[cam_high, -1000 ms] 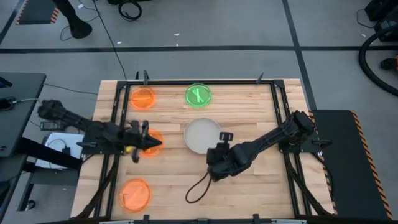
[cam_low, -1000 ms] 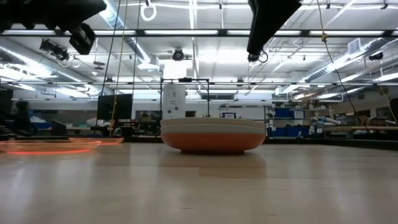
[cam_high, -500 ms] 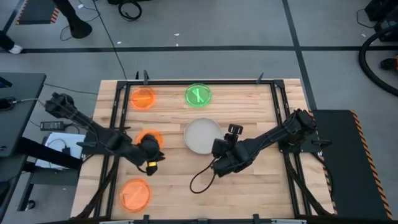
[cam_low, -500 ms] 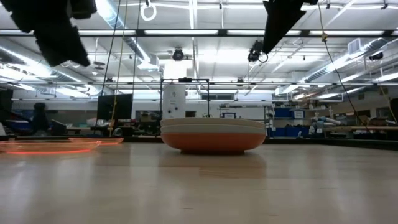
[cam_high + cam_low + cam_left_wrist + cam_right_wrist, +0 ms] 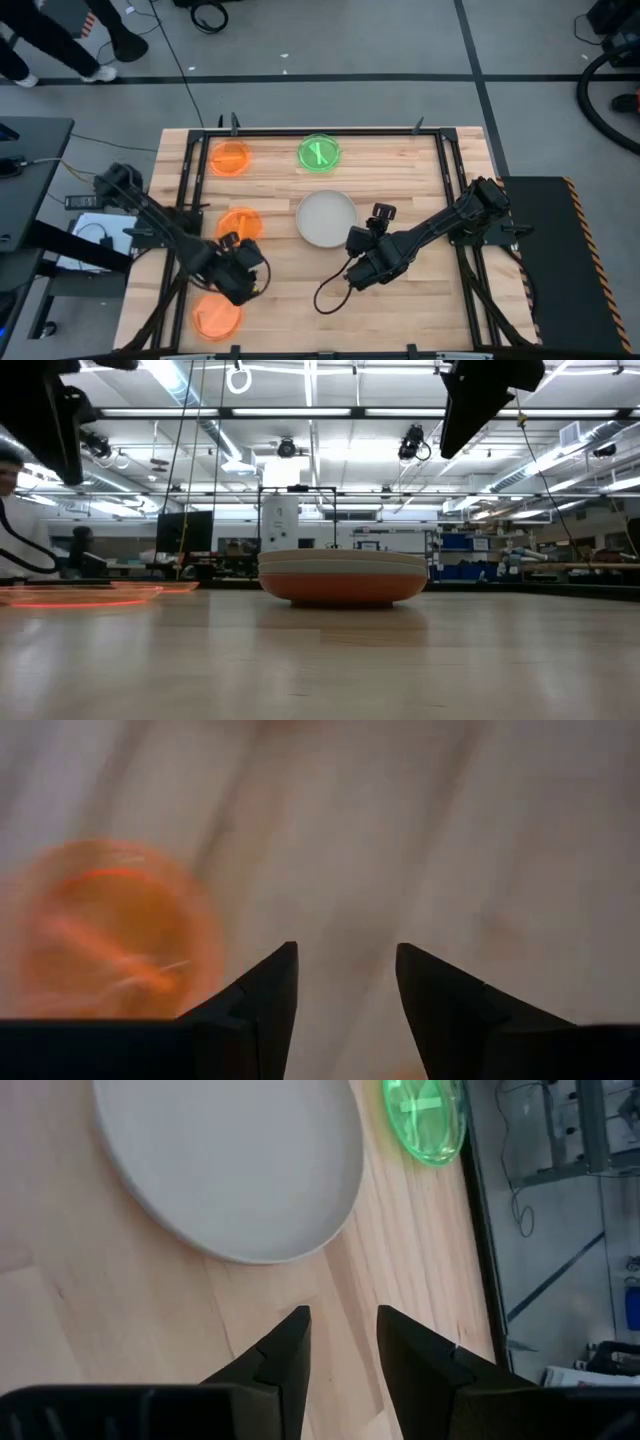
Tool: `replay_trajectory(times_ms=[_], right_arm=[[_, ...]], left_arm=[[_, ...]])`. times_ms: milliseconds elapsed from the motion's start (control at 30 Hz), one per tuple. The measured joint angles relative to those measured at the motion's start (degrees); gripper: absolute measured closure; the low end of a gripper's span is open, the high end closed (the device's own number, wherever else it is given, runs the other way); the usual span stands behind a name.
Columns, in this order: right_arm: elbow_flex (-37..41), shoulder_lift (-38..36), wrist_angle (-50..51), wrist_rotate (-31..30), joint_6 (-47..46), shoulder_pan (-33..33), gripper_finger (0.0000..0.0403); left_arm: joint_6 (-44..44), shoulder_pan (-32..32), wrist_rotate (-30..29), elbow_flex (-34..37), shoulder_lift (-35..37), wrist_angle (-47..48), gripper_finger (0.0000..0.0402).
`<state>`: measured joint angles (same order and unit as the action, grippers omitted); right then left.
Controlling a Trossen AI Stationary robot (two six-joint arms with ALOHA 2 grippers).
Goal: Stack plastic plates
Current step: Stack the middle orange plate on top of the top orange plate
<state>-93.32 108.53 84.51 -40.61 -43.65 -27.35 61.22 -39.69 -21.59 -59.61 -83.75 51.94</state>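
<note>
wooden tabletop shows bare boards across its 3 to 6 o'clock part, with a black frame along the edges. beige plate tops a stack near the centre; a green plate sits at 12 o'clock and three orange plates lie down the 9 o'clock side. left gripper hangs between the middle orange plate and the nearest one, fingers apart and empty. right gripper hangs just beside the beige plate at its 4 o'clock, fingers parted, holding nothing.
</note>
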Motion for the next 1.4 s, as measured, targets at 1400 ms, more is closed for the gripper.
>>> replay_trajectory(times_ms=[1400], right_arm=[[0.0,0.1,0.2,4.7,-0.1,-0.1,0.0277]], left_arm=[[-1.9,16.1,3.4,-1.9,-23.2,9.9,0.0224]])
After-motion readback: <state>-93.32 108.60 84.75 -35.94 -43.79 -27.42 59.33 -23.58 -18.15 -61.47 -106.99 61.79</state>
